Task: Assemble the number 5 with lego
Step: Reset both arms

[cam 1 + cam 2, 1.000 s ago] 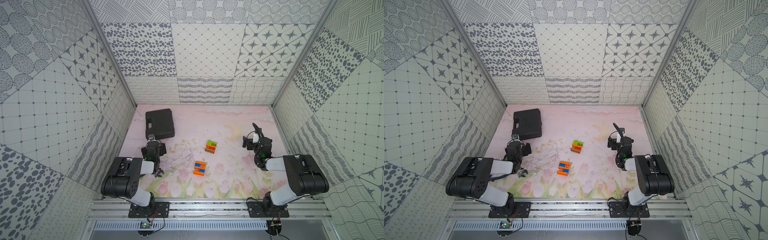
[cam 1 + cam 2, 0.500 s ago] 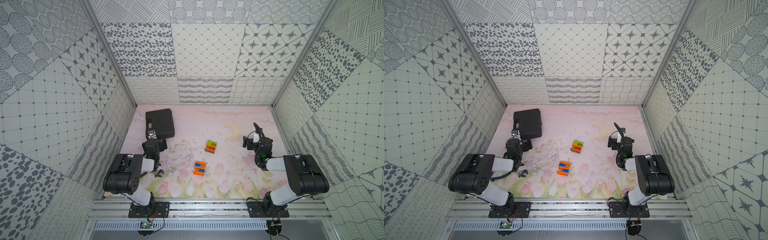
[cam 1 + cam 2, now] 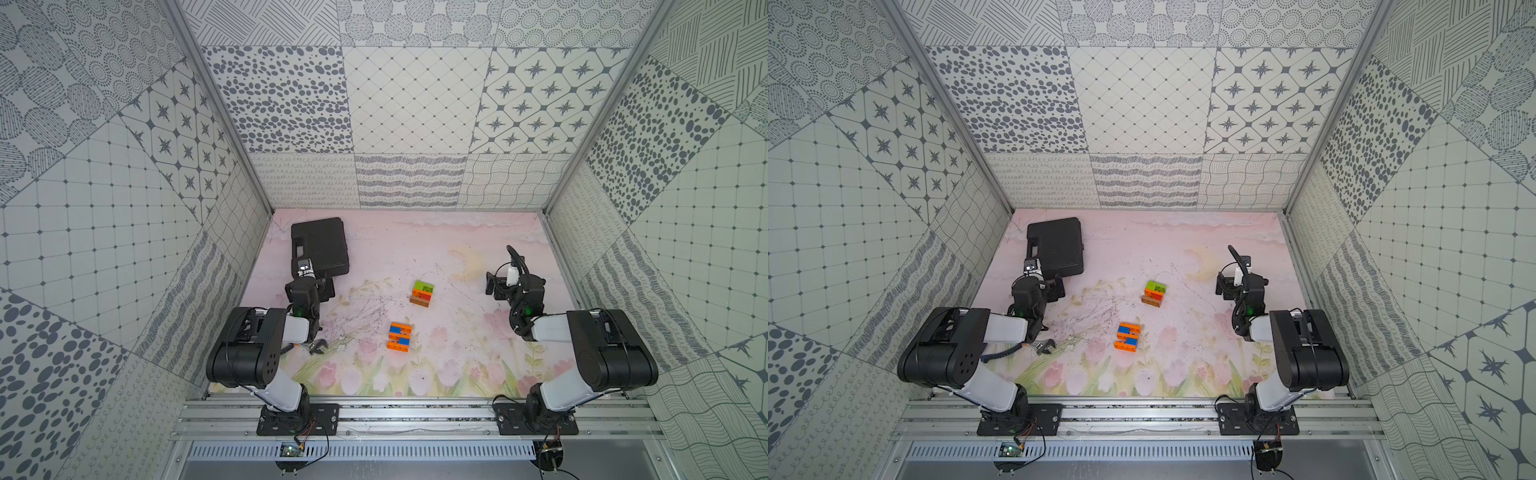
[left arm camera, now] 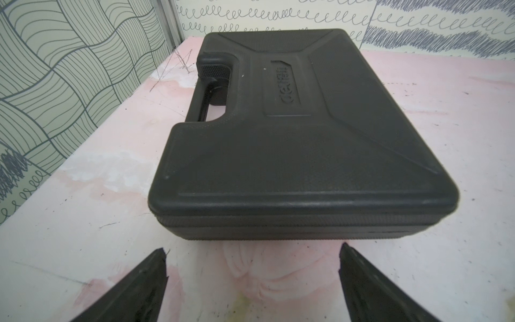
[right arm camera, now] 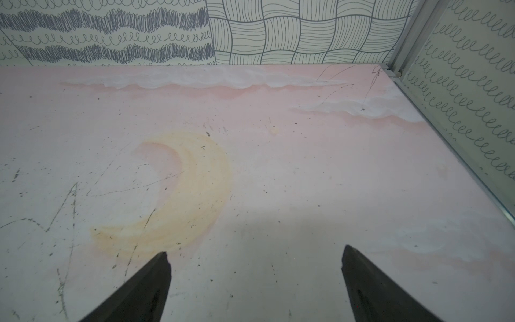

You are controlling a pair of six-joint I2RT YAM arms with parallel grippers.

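The orange-and-blue studded plastic lego figure [image 3: 399,336] lies flat on the pink mat [image 3: 457,241]. Its long axis runs from front rail to back wall, well apart from the black plastic case [image 3: 320,247]. A green, orange and brown lego stack [image 3: 422,293] lies just beyond it. The left gripper [image 4: 253,256] faces the case's near edge, jaws spread wide and empty. The right gripper [image 5: 255,256], farthest from the case, is likewise wide and empty.

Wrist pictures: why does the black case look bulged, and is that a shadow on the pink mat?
Left wrist view: the case bulges, its near edge bowed, likely wide-angle lens distortion. Right wrist view: yes, a soft grey shadow lies on the mat ahead of the right gripper; no glare.
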